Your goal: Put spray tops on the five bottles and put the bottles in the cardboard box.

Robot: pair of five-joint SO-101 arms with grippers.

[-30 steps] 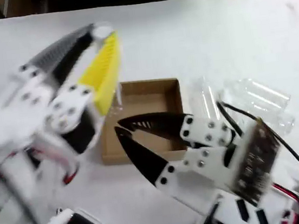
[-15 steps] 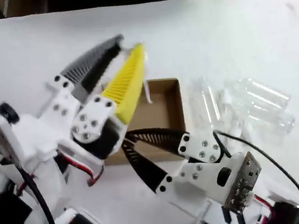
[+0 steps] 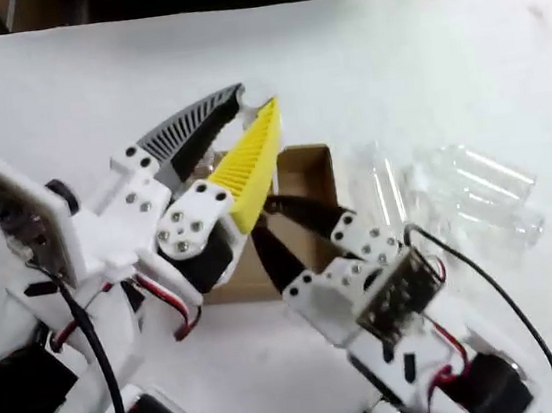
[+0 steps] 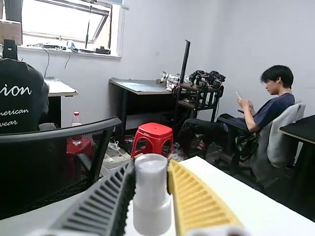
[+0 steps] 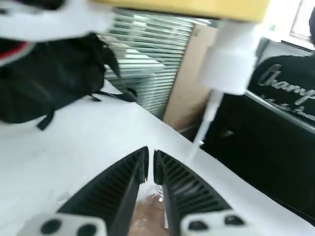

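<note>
White spray top (image 4: 150, 194) is clamped in the left gripper (image 3: 251, 104) at 12 o'clock of the cardboard box (image 3: 313, 167), over which the right gripper (image 3: 262, 216) is held nearly together, with clear bottles (image 3: 475, 187) laid on the counter (image 3: 389, 62) at 3 o'clock.

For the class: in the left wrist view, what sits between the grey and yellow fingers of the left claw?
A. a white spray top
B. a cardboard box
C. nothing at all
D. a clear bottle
A: a white spray top stands upright, pinched between the grey and yellow fingers of the left claw.
</note>
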